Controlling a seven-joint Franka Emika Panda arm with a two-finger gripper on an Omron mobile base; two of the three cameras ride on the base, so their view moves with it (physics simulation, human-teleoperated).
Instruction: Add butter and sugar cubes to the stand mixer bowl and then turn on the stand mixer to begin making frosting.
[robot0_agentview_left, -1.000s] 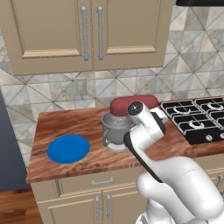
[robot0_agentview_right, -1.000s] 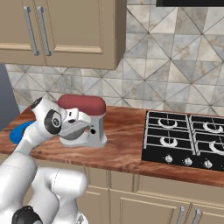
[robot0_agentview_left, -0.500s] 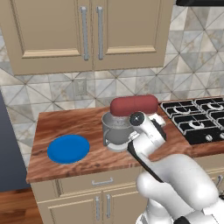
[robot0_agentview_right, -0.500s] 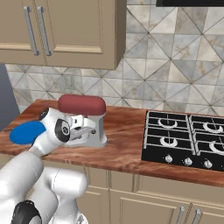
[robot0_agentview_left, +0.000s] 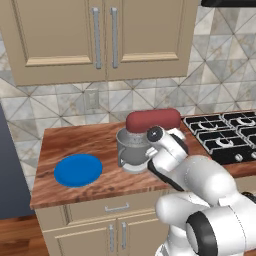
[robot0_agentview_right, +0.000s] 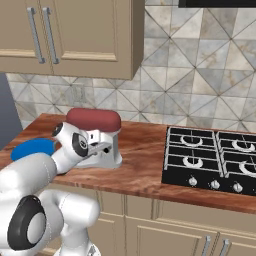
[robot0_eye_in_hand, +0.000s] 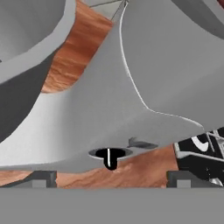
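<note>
Dropping lower vs earlier and closing on stand mixer (robot0_agentview_left: 150, 131) at counter's (robot0_agentview_left: 75, 142) middle, gripper (robot0_eye_in_hand: 109, 178) wide open, holding nothing; lining fingertips w/ dark knob (robot0_eye_in_hand: 109, 155), easing in slow.

No writing, label, brand, number or sign can be read in any of the views.
</note>
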